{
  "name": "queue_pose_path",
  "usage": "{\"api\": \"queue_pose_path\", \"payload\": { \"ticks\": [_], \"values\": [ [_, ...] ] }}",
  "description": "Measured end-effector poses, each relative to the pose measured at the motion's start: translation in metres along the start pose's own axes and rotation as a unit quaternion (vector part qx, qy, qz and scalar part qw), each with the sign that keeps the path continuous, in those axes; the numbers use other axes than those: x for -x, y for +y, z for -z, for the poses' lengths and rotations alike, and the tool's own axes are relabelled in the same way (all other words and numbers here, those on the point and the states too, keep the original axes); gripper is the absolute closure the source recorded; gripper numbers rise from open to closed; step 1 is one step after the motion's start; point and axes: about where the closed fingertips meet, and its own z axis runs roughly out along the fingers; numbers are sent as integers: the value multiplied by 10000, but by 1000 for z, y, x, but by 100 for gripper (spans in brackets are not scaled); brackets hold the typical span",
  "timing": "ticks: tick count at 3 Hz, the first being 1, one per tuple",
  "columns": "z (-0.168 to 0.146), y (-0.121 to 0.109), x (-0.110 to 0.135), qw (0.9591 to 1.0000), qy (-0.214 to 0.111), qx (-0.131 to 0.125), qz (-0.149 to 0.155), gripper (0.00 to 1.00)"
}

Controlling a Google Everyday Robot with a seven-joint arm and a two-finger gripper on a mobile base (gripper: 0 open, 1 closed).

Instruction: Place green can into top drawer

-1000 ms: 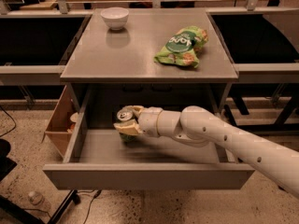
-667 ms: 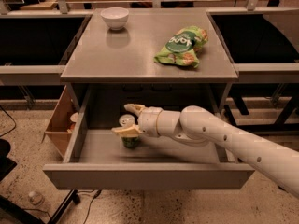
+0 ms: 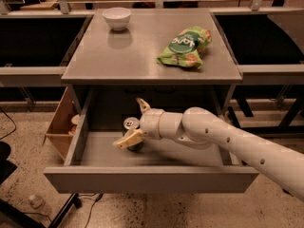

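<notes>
Reaching into the open top drawer (image 3: 142,179), your hand (image 3: 128,123) is spread wide. The green can (image 3: 131,125) stands upright on the drawer floor between the fingers, one finger crossing in front of it. A snack bag (image 3: 184,46) lies on the surface (image 3: 137,61) above.

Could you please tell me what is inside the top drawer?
The green can stands upright in the top drawer, left of centre, between the open jaws of the gripper. The near jaw covers part of its side. The arm hides the floor behind it.
</notes>
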Motion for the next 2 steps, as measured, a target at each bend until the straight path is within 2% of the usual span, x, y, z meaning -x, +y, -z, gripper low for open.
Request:
{"api": "queue_pose_path", "payload": {
  "ticks": [1, 2],
  "values": [
    [20, 5, 30, 9997, 172, 66, 165, 0],
    [64, 11, 89, 9967, 537, 223, 561, 0]
  ]
}}
